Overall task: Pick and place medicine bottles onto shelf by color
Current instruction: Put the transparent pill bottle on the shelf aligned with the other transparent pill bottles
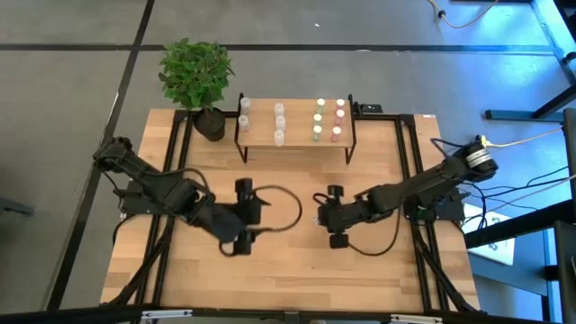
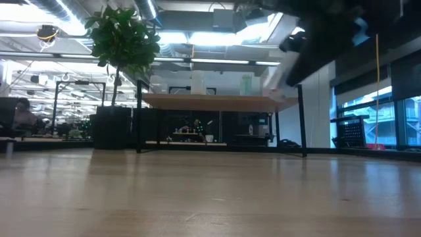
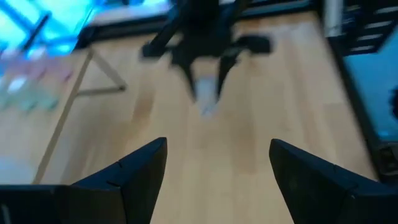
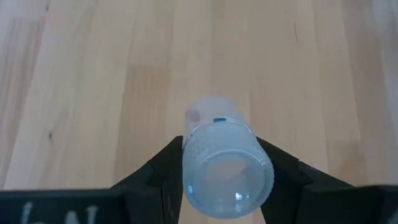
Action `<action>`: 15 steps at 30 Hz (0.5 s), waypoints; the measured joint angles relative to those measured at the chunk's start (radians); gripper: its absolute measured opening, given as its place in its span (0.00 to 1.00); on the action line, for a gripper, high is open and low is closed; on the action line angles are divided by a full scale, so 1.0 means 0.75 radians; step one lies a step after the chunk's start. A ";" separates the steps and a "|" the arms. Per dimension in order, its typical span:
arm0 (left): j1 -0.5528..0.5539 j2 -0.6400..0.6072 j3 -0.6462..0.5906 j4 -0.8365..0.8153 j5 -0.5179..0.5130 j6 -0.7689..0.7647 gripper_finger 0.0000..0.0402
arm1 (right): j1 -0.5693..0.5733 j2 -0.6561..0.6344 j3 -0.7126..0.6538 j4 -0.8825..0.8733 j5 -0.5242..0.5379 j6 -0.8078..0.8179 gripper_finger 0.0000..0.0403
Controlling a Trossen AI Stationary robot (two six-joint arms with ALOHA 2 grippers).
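The shelf stands at the table's far edge and also shows in the low view. Several small bottles stand on its top in columns: whitish ones, green ones and pink ones with white caps. My right gripper is at the table's middle, shut on a whitish bottle. My left gripper is open and empty just to its left. The left wrist view looks at the held bottle. My right gripper pinches the bottle's round body between its two fingers, one on each side. The bottle lies along the fingers, its flat base toward the wrist camera and its cap end pointing away. It is clear of the tabletop.
A potted plant stands at the shelf's left end. Black rails run along the table's left and right sides. Bare wood lies between the grippers and the near edge.
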State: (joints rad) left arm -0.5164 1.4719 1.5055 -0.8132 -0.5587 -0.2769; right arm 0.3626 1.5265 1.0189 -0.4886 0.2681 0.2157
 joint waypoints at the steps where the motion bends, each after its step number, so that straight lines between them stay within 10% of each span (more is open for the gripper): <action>1: -0.021 0.000 0.000 0.028 -0.001 0.023 0.69 | 0.000 0.032 0.035 -0.003 0.000 -0.023 0.39; 15: -0.157 0.000 0.000 0.015 -0.078 -0.105 0.69 | -0.094 0.380 0.381 -0.052 -0.176 -0.261 0.39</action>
State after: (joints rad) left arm -0.6342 1.4719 1.5055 -0.8020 -0.6170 -0.3557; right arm 0.2922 1.8112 1.3046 -0.5279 0.1361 0.0201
